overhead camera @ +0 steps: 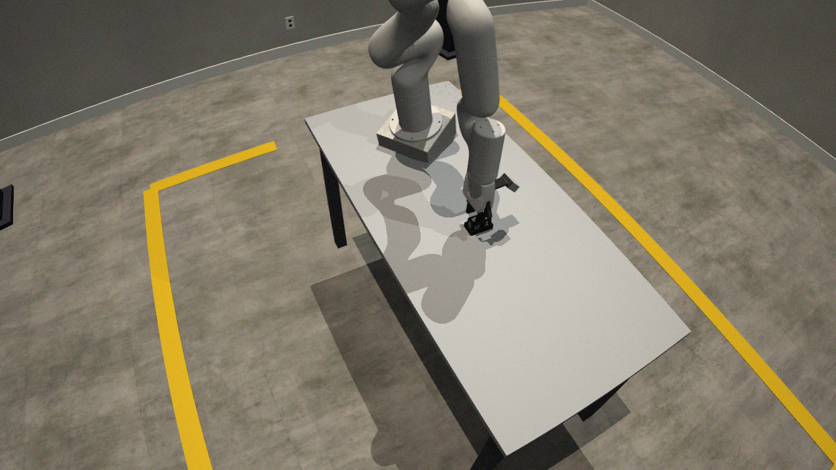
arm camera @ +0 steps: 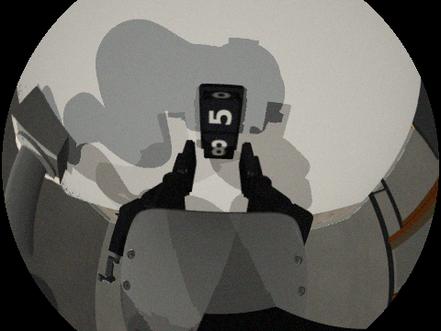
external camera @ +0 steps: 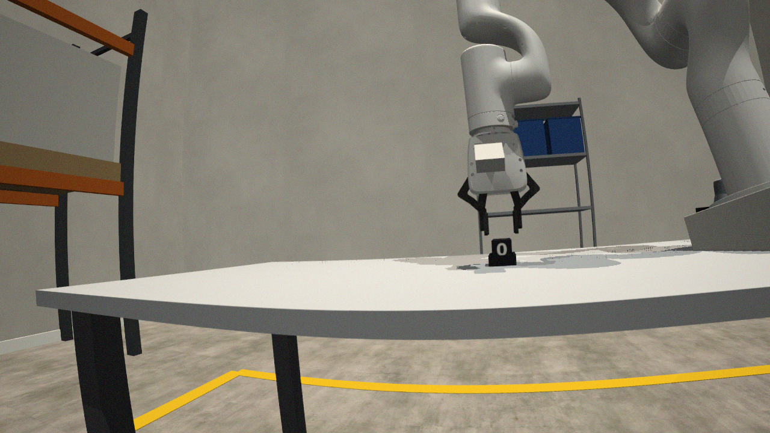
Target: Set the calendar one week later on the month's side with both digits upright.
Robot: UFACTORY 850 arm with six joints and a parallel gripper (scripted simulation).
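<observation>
calendar waiting, gripper poised above

top view: the dark calendar [overhead camera: 479, 225] [external camera: 502, 252] [arm camera: 221, 117] is sitting on the table [overhead camera: 561, 280] [external camera: 344, 290] [arm camera: 344, 101] beneath the gripper [overhead camera: 479, 208] [external camera: 502, 233] [arm camera: 220, 142]; its date is too small to read.

exterior view: the fingers are hanging half apart, holding nothing, above the cubes; one end is showing an upright 0 over the tray [external camera: 502, 261] [arm camera: 221, 85].

wrist view: a 5 and an 8 are facing up side by side. both cubes are apparently standing in the tray, so setting the new date, and probably any turning, is likely remaining.
</observation>
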